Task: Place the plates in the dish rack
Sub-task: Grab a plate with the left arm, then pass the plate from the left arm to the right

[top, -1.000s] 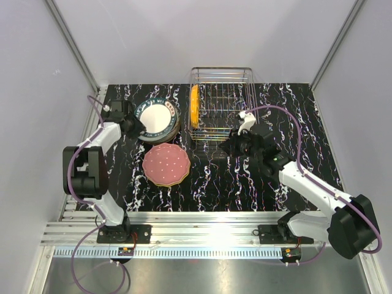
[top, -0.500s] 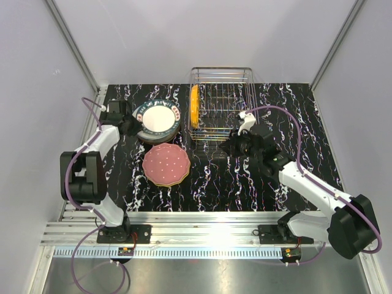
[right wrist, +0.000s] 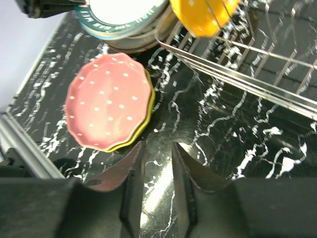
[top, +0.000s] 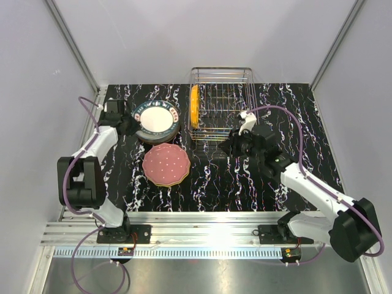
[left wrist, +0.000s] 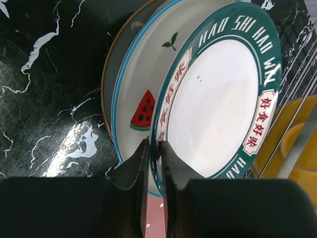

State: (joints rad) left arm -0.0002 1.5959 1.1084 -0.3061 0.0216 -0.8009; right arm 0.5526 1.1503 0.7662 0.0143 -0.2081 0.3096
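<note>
One loaded so far: orange plate [top: 193,105] upright at the dish rack's [top: 222,68] left end. Left of the rack, left gripper [left wrist: 154,148] pinching the green-rimmed plate's [left wrist: 218,99] rim atop the stack. Nearer than that, pink dotted plate [right wrist: 109,101] on a yellow plate [right wrist: 147,115], untouched. Right gripper [right wrist: 157,148] narrowly parted, empty, just before the rack.

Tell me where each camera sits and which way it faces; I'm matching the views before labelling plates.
Top external: above and behind the arm bases, looking down at the table; both arms show, the left gripper at the teal-rimmed plate, the right gripper near the dish rack.
Left wrist: on the left arm, looking along its fingers at that plate's rim.
Right wrist: looking down past its fingers at the pink plate.
Shared: all three show the orange plate in the rack.
</note>
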